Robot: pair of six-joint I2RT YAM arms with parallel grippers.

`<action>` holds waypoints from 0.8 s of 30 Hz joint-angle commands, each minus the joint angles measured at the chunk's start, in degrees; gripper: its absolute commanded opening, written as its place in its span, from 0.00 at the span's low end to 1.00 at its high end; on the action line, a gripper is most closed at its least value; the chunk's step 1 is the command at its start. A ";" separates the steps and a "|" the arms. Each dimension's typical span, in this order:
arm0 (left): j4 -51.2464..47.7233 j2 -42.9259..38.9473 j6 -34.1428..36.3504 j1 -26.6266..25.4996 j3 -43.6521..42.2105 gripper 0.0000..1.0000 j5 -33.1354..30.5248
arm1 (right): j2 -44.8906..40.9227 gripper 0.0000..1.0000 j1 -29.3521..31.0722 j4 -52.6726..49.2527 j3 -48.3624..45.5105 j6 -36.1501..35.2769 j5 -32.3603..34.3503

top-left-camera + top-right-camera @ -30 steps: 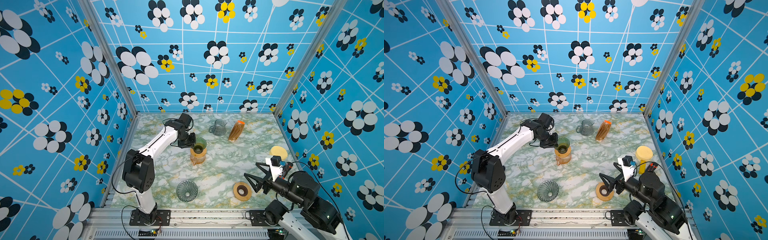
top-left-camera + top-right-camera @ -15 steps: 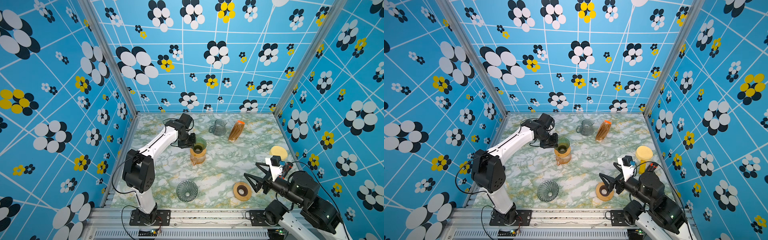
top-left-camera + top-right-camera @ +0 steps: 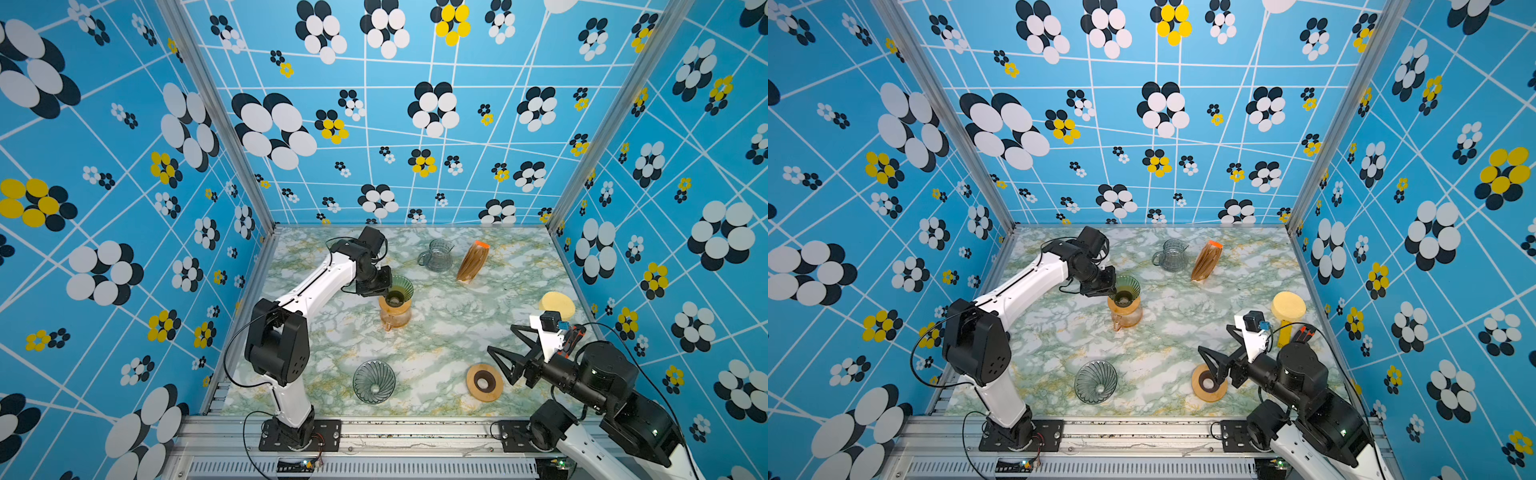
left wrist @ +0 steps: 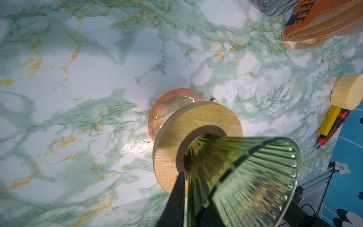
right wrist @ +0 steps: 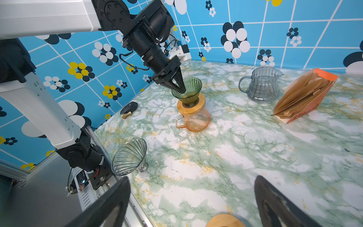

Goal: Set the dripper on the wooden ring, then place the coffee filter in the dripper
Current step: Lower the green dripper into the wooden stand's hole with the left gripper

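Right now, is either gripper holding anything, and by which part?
Left gripper pinches the green dripper by its rim wall, one finger inside, one outside. Right gripper is open, holding nothing.

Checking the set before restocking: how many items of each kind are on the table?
Drippers: 2, green dripper and clear dripper
Servers: 2, orange server and grey server
Wooden rings: 2, ring on the orange server and loose ring
Filter pack: 1
Sponge: 1
Yellow tool: 1
Black knob: 1
Red-and-black tool: 1
Total: 11

Centre: dripper on carafe; behind: jug, filter pack; in front: second dripper, ring.
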 commanded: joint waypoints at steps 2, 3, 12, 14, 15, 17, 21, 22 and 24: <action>0.14 -0.56 0.21 -0.32 -0.48 0.12 -0.71 | 0.47 0.99 0.43 -0.29 -0.32 -0.43 0.25; 0.44 -0.70 -0.01 -0.32 -0.70 0.12 -0.55 | 0.48 0.99 0.42 -0.27 -0.25 -0.43 0.21; 1.85 -1.51 -0.81 -0.28 -2.11 0.11 -0.27 | 0.64 0.99 0.42 -0.21 -0.30 -0.52 0.20; 2.34 -1.88 -0.98 -0.21 -2.79 0.10 -0.33 | 0.73 0.99 0.38 -0.24 -0.30 -0.47 0.12; 2.48 -2.04 -1.07 -0.21 -3.04 0.10 -0.32 | 0.82 0.99 0.41 -0.21 -0.33 -0.47 0.06; 2.61 -2.06 -1.07 -0.21 -3.28 0.10 -0.19 | 0.95 1.00 0.37 -0.21 -0.30 -0.49 -0.05; 2.16 -1.98 -0.83 -0.21 -3.07 0.11 -0.29 | 1.06 0.99 0.40 -0.30 -0.27 -0.52 -0.11; 2.05 -1.99 -0.69 -0.21 -2.82 0.12 -0.33 | 1.00 0.99 0.42 -0.35 -0.30 -0.50 -0.05; 1.81 -1.97 -0.56 -0.21 -2.39 0.15 -0.30 | 1.02 0.99 0.40 -0.30 -0.17 -0.42 -0.05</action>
